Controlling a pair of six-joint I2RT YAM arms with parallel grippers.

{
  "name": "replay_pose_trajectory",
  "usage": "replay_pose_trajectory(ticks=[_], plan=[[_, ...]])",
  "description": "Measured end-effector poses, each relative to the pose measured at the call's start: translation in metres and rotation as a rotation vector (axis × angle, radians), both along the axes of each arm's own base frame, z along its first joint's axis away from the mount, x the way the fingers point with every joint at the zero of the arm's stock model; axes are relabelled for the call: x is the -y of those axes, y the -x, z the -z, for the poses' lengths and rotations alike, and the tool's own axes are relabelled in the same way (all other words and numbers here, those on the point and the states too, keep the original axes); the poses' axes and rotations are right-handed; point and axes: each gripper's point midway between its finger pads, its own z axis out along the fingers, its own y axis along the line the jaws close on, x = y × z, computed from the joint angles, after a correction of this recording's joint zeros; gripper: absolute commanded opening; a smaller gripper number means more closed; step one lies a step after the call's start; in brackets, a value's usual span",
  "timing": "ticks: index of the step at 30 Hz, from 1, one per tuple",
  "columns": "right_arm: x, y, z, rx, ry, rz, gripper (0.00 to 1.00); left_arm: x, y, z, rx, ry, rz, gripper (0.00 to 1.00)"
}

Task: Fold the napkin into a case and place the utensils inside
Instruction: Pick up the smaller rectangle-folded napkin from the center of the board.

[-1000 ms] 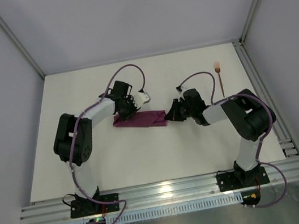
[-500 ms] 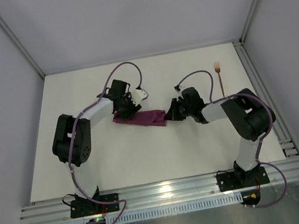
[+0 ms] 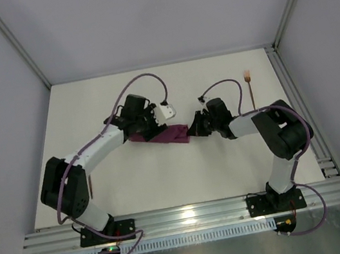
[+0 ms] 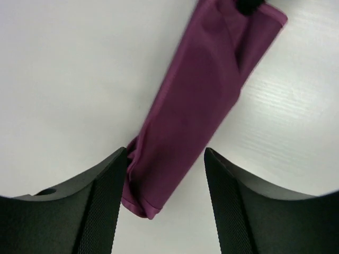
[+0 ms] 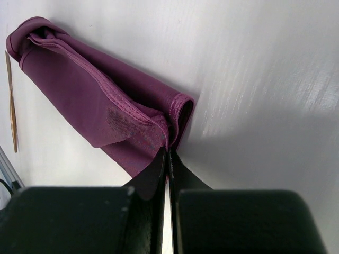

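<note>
The napkin (image 3: 170, 135) lies on the white table as a narrow maroon-purple case, folded in layers. My left gripper (image 3: 149, 130) hovers open over its left end. In the left wrist view that end of the napkin (image 4: 190, 116) lies between the spread fingers (image 4: 108, 196), touching neither pad. My right gripper (image 3: 191, 128) is shut on the napkin's right end, its fingertips (image 5: 168, 154) pinching the layered edge of the cloth (image 5: 79, 87). A copper fork (image 3: 250, 86) lies at the back right. A thin copper utensil (image 5: 10, 100) shows beyond the napkin's far end.
A metal rail (image 3: 296, 99) runs along the table's right edge and grey walls close in the sides. The left arm's elbow (image 3: 62, 187) sits low at the left.
My left gripper has opened and let go of the napkin's left end. Its elbow has swung out to the lower left. The right gripper has held still, shut on the cloth.
</note>
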Motion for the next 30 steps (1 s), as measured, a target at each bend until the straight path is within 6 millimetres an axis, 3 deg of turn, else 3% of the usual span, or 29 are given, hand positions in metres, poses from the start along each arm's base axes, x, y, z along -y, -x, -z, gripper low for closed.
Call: replay_pose_trajectory(ticks=[3,5,8,15,22,25,30], plan=[[0.000,0.000,0.000,-0.003,0.000,-0.001,0.04,0.010,0.031,0.029,0.049,-0.107,0.099,0.69],[-0.001,0.000,0.001,-0.006,-0.001,-0.003,0.04,0.014,0.059,0.065,0.042,-0.208,0.193,0.70],[-0.001,-0.001,0.001,-0.006,-0.002,-0.005,0.04,0.005,0.077,0.094,0.031,-0.312,0.249,0.70],[-0.002,-0.001,0.001,-0.009,-0.005,-0.008,0.04,0.007,0.042,0.089,0.260,-0.382,0.193,0.64],[-0.003,-0.001,0.000,-0.011,-0.005,-0.010,0.04,0.014,0.020,0.091,0.373,-0.415,0.158,0.55],[-0.003,-0.001,0.001,-0.013,-0.004,-0.011,0.04,0.014,0.012,0.093,0.404,-0.431,0.140,0.45],[-0.003,-0.001,0.000,-0.014,-0.005,-0.013,0.04,0.014,0.006,0.101,0.424,-0.461,0.140,0.17]])
